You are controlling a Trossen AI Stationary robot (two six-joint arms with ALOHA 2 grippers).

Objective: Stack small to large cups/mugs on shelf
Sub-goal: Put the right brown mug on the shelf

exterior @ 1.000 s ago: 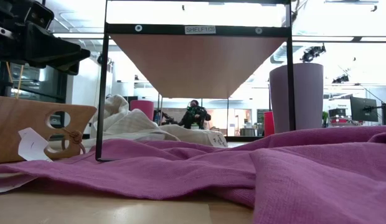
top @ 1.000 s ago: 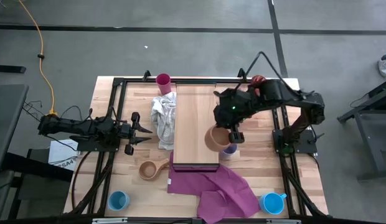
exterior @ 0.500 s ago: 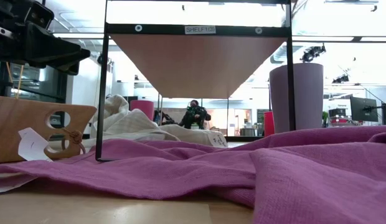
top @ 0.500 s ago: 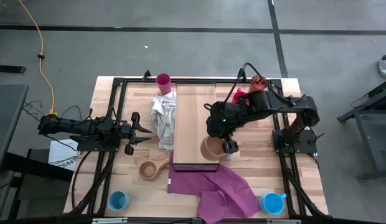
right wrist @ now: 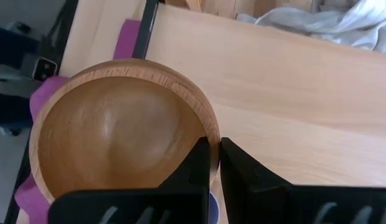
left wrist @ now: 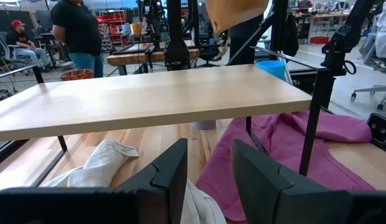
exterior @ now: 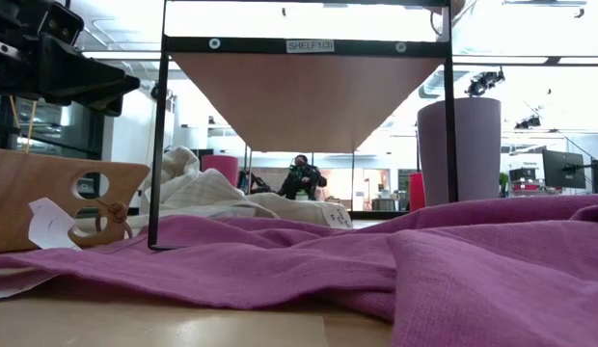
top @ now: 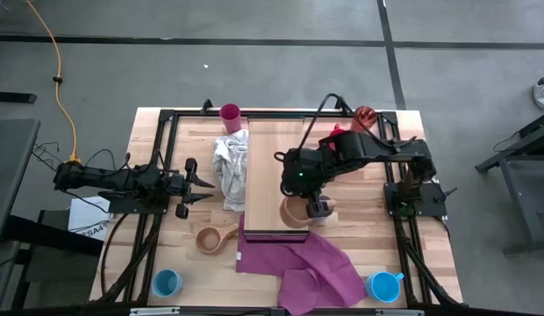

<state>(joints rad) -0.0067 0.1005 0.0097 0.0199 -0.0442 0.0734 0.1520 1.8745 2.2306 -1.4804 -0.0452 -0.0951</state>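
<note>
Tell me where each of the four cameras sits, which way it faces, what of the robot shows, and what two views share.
High: above the table, looking straight down; both arms show, right gripper shut on the wooden cup.
Low: at table-top height, looking level under the shelf; a dark arm part at upper left.
Left wrist: faces the shelf's side past its open fingers.
Right wrist: looks down into the wooden cup past its fingers.
Shared: every view shows the shelf.

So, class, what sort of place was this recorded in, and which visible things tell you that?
Probably a robotics lab or workshop: the two arms are mounted on a framed wooden table over bare concrete floor, other workbenches stand behind, and a monitor shows in the background.
</note>
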